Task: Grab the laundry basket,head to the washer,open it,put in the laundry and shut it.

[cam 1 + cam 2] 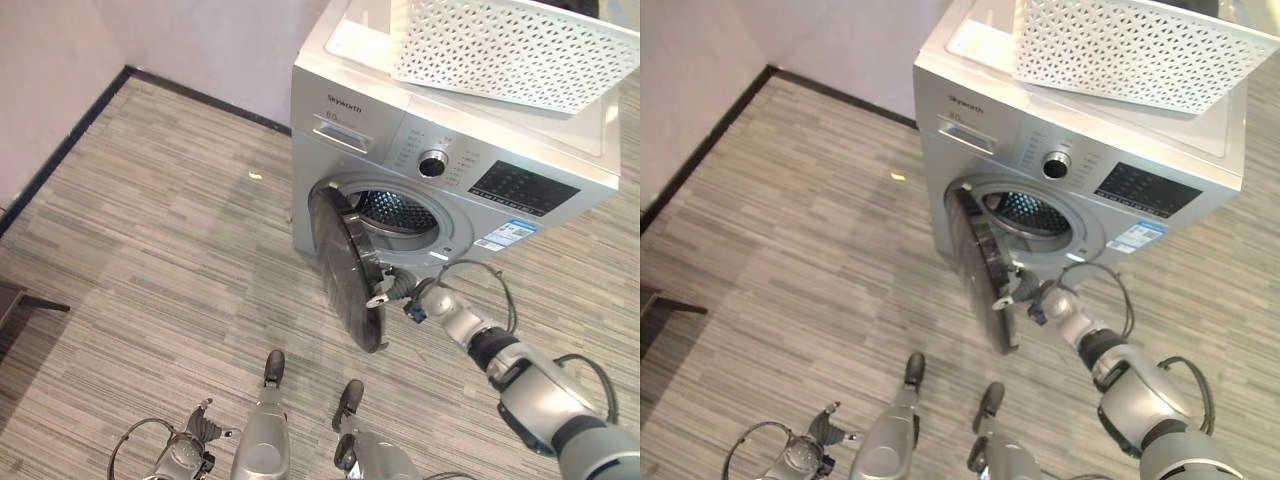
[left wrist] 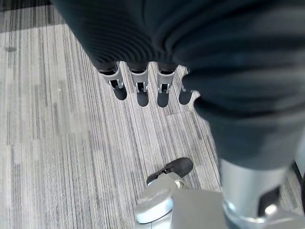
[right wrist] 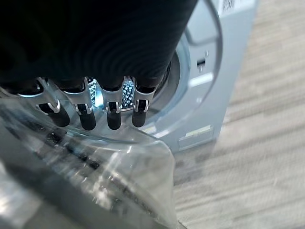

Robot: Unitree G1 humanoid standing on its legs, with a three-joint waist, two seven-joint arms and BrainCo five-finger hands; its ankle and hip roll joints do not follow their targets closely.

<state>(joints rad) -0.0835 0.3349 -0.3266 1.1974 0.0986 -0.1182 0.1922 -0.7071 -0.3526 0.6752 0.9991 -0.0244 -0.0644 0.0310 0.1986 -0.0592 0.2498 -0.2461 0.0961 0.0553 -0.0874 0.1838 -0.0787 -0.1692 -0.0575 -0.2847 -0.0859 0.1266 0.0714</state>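
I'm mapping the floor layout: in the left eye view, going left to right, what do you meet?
Left hand → washer door, swung open → right hand at the door's edge → washer control panel.

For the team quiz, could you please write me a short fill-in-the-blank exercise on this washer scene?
1. The white laundry basket sits on ____ of the washer.
2. The washer door is ____.
3. The ____ hand is at the door's edge.
4. The left hand hangs over the ____.

Missing words: top; open; right; floor
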